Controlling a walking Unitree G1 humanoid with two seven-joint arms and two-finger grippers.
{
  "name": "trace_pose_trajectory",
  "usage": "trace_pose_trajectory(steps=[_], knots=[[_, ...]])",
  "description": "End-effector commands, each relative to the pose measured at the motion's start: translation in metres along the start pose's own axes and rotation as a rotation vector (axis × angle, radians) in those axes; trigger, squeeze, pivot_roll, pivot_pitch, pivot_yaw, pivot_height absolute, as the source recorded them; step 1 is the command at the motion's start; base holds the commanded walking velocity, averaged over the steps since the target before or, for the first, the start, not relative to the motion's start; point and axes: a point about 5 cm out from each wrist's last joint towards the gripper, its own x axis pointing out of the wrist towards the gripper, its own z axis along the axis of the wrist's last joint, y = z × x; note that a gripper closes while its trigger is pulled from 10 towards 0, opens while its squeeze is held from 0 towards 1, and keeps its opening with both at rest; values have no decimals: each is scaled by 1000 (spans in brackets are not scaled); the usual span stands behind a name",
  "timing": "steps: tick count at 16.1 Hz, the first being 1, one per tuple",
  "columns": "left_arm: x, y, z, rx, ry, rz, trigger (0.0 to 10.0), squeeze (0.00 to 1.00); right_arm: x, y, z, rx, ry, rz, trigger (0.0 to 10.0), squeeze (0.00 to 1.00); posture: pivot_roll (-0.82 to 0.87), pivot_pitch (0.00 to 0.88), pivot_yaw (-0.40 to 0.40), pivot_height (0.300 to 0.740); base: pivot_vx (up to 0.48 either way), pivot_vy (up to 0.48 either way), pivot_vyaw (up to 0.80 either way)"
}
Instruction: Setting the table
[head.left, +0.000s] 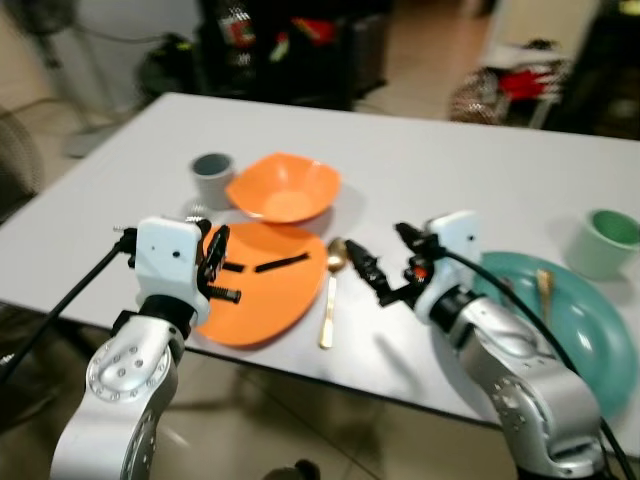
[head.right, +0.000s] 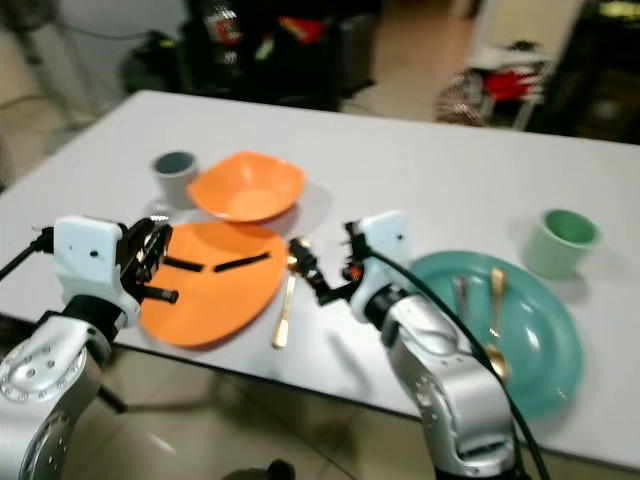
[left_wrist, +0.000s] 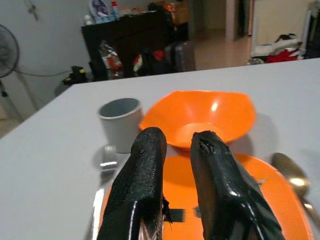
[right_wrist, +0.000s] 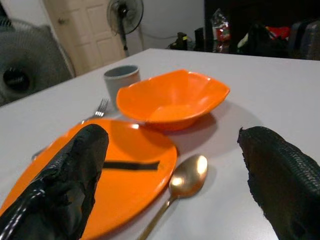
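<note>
An orange plate lies at the table's near edge, and an orange bowl sits just behind it. A grey cup stands to the left of the bowl. Beside the plate's right rim lies a gold spoon. A silver fork rests left of the plate. My left gripper hovers over the plate's left edge, fingers nearly together and holding nothing. My right gripper stands open just right of the spoon, a little above the table.
A teal plate with gold and silver cutlery on it lies at the right, and a green cup stands behind it. The white table's near edge runs under both arms. Dark furniture and clutter stand beyond the far side.
</note>
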Motion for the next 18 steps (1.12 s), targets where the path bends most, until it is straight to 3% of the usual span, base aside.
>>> trace_pose_trajectory(steps=[1, 9, 18], knots=[[-1, 5, 0, 6, 5, 12, 10000, 0, 1, 1, 4, 28, -31, 2, 10000, 1000, -12, 0, 39, 740, 0, 0, 800], [0, 8, 4, -3, -8, 13, 10000, 0, 2, 1, -3, 49, -9, -12, 10000, 1000, -12, 0, 38, 740, 0, 0, 800], [-2, 10, 3, -1, -3, 18, 10000, 0, 5, 0, -7, 68, 7, -20, 10000, 1000, 3, 0, 25, 740, 0, 300, 800]])
